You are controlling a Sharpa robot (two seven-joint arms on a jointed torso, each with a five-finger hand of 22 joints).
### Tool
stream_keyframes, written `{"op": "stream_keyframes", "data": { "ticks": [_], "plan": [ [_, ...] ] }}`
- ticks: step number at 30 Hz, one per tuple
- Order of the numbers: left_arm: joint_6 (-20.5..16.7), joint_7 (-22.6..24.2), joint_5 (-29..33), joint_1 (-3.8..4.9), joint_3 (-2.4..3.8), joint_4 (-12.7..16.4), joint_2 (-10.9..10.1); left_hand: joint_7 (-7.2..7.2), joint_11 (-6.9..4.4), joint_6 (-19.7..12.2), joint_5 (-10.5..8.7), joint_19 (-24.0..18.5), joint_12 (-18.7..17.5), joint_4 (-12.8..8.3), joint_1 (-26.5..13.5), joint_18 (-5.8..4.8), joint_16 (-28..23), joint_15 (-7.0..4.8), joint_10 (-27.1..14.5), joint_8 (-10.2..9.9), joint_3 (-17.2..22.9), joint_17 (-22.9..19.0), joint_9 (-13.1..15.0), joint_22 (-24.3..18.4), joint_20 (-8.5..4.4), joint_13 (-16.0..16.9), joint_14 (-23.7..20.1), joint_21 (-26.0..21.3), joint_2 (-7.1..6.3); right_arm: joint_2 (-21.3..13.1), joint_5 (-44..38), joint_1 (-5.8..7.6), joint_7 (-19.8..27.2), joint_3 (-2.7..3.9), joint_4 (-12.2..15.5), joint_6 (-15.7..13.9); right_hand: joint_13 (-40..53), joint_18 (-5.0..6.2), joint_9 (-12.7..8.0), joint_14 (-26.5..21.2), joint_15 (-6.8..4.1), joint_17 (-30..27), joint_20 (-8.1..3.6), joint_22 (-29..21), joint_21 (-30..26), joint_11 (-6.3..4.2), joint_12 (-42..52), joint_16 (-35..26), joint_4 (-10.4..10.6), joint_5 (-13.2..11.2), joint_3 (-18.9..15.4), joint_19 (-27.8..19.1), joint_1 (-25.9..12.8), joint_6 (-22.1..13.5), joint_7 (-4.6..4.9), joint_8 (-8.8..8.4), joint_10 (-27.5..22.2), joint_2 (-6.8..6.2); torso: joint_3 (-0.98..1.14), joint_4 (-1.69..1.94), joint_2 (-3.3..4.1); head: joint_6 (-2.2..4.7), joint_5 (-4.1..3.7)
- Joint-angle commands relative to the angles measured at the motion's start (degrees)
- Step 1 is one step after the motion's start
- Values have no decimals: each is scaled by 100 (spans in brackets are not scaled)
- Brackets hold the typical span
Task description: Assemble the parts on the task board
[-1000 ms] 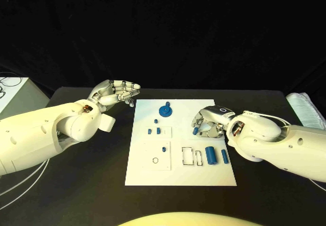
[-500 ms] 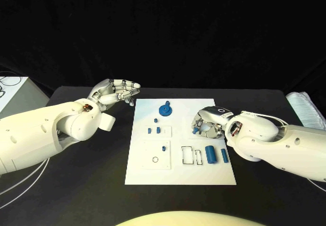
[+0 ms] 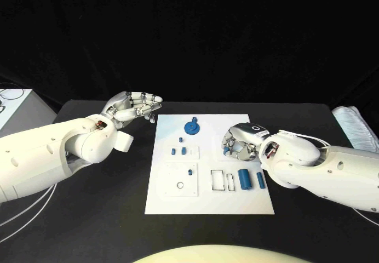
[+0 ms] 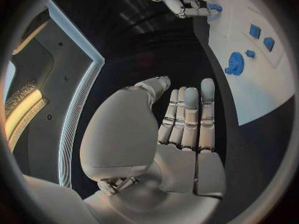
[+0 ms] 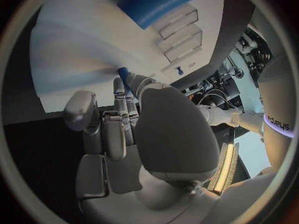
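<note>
While 2 blue cylinders [image 3: 251, 179] lie loose near the task board [image 3: 209, 204]'s front right, the right hand [image 3: 239, 143] beyond them pinches a small blue part [image 3: 227, 148]; a loose pinch could drop it. Farthest back, the left hand [image 3: 134, 107] hovers off-board, fingers apart, holding nothing.

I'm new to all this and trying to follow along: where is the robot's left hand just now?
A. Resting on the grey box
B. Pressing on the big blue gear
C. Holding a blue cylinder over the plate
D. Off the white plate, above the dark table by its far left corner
D: the left hand hangs over the dark table beside the white plate's far corner, its fingers holding nothing.
</note>
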Motion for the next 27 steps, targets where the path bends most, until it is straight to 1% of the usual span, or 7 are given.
{"op": "stream_keyframes", "data": {
  "ticks": [1, 9, 12, 15, 19, 24, 27],
  "plan": [
    [90, 17, 31, 0, 3, 3, 9, 15, 37, -35, 12, 39, -19, 2, 45, 80, 18, -2, -23, 36, -19, 9, -5, -7, 12, -5, 25, -27, 27, 1, -71, -12, -127, -1, 51, -297, 12, -111, 169, 409, -60, 643, -29, 26, 28, -17, -55, 18, -62, 94, 117, 27, -55, 18, -5, 102, 89, 87, -3, 2, 0, 5, -8],
    [97, 10, 31, 0, 3, -14, 14, 14, 37, -37, 12, 39, -21, 1, 49, 80, 19, -2, -27, 37, -20, 11, -5, -6, 12, -8, 25, -28, 27, -129, 288, 7, -149, 9, 207, -461, 15, -111, 266, 408, -55, 641, -31, 45, 24, -15, -116, 18, -186, 104, 276, 25, -157, -31, 6, 166, 119, 82, 1, -8, -8, 11, 2],
    [101, 7, 31, -1, 3, -24, 22, 14, 37, -37, 12, 39, -21, 1, 49, 80, 19, -2, -27, 37, -20, 11, -5, -6, 12, -8, 25, -28, 27, -196, 488, 57, -142, 22, 312, -505, 15, -110, 301, 407, -53, 637, -30, 49, 19, -12, -138, 17, -229, 115, 323, 23, -197, -43, 9, 191, 123, 73, 1, -11, -13, 16, 3],
    [105, 4, 31, -3, 3, -35, 33, 14, 37, -37, 12, 39, -21, 1, 49, 80, 19, -2, -27, 37, -20, 11, -5, -6, 12, -8, 25, -28, 27, -266, 657, 127, -128, 38, 462, -541, 15, -109, 328, 407, -51, 637, -28, 51, 15, -9, -156, 17, -257, 117, 354, 21, -235, -54, 11, 210, 123, 63, 2, -6, -11, 27, -4],
    [108, 2, 31, -9, 3, -41, 42, 14, 37, -37, 12, 39, -21, 1, 49, 80, 19, -2, -27, 37, -20, 11, -5, -6, 12, -8, 25, -28, 27, -310, 764, 173, -107, 53, 645, -580, 14, -108, 341, 406, -49, 632, -28, 48, 9, -7, -165, 15, -272, 118, 369, 18, -251, -61, 13, 218, 121, 58, 5, -2, -14, 21, 7],
    [110, 0, 31, -19, 3, -41, 47, 14, 38, -41, 12, 40, -24, -1, 56, 81, 18, -1, -35, 39, -22, 1, -6, -6, 13, -14, 17, -28, 26, -241, 821, 188, -74, 61, 848, -591, 13, -108, 357, 406, -48, 632, -26, 49, 7, -5, -175, 15, -289, 117, 387, 17, -272, -66, 14, 230, 121, 54, 7, 0, -2, 6, 41],
    [115, -2, 31, -25, 3, -42, 52, 14, 38, -41, 12, 40, -24, -1, 56, 81, 18, -1, -35, 39, -22, 1, -6, -6, 13, -14, 17, -28, 26, -129, 776, 164, -47, 60, 949, -591, 13, -106, 373, 406, -47, 631, -25, 47, 0, -4, -184, 15, -309, 118, 404, 15, -291, -72, 15, 241, 121, 50, 5, -5, -3, -7, 76]
  ]
}}
